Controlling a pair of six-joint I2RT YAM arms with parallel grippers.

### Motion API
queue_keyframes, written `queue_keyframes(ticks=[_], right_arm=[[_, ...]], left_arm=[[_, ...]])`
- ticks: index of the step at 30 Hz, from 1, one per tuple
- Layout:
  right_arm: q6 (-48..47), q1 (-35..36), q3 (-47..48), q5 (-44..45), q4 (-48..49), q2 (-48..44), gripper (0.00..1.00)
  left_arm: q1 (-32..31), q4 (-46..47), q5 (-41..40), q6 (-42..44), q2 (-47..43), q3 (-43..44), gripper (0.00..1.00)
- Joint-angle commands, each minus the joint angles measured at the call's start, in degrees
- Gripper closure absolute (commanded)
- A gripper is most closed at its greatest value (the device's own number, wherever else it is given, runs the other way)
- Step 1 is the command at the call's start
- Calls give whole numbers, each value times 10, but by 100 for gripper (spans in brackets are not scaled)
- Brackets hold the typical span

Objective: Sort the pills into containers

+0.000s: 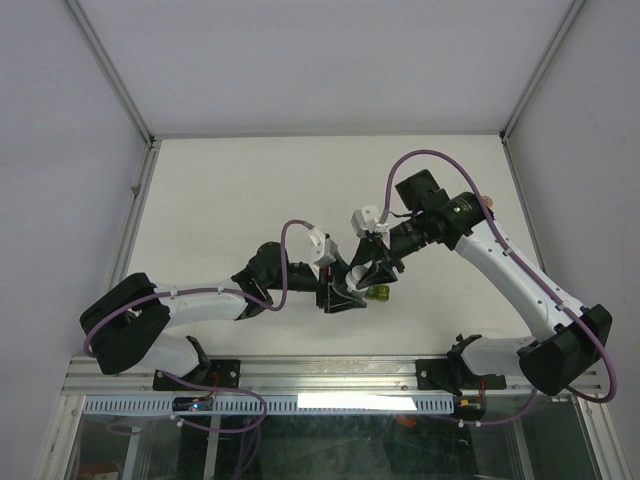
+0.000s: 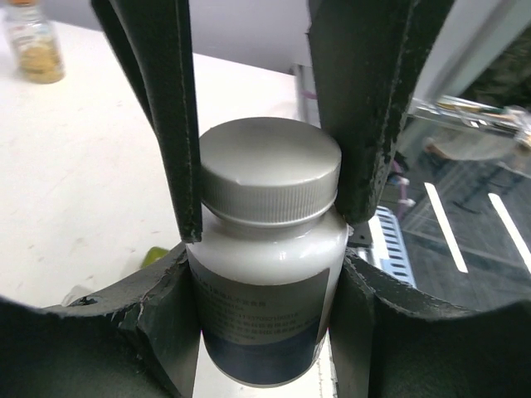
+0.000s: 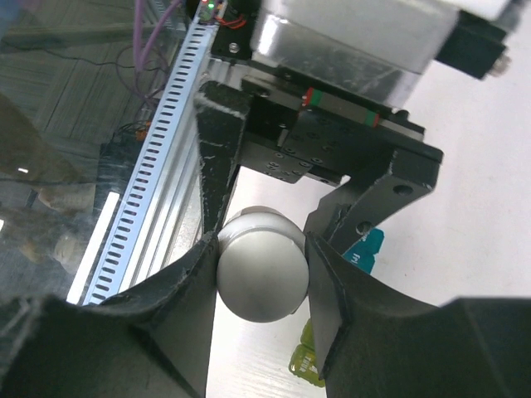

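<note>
The white-capped bottle (image 2: 264,323) with a dark label is held between both grippers above the table's front middle. My left gripper (image 2: 265,269) is shut on the bottle's body. My right gripper (image 3: 261,249) is shut on its cap (image 3: 262,274) from the other side; its fingers (image 2: 178,124) show in the left wrist view. In the top view the two grippers meet, left (image 1: 338,290) and right (image 1: 376,266). The containers strip lies on the table under them, mostly hidden: a yellow-green end (image 1: 377,293) (image 3: 304,365) and a teal part (image 3: 370,247) show. No loose pills are in view.
A small amber bottle (image 2: 33,41) stands far back on the white table (image 1: 250,200), behind the right arm (image 1: 487,201). A slotted metal rail (image 3: 141,182) runs along the near edge. Grey walls close in the table's back and sides.
</note>
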Motion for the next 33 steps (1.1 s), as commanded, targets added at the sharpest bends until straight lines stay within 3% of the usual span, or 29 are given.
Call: queue_keyframes(ticks=[1, 5, 7, 9, 10, 11, 13, 33], right_arm=[[124, 3, -18, 73, 87, -1, 96], [133, 2, -20, 68, 87, 12, 97], [135, 1, -15, 66, 88, 12, 92], [141, -5, -5, 65, 87, 13, 56], [140, -11, 0, 62, 86, 13, 44], [141, -17, 3, 57, 85, 12, 34], [142, -31, 10, 41, 83, 7, 27], [164, -52, 13, -10, 93, -9, 29]], left_arm=[[0, 18, -172, 10, -46, 5, 100], [0, 23, -175, 19, -46, 7, 100], [0, 23, -165, 21, -43, 9, 100], [0, 24, -156, 22, -39, 7, 100], [0, 24, -152, 22, -38, 6, 100], [0, 25, -147, 22, -38, 6, 100], [0, 28, -138, 21, -38, 5, 100], [0, 22, -114, 14, -30, 14, 100]])
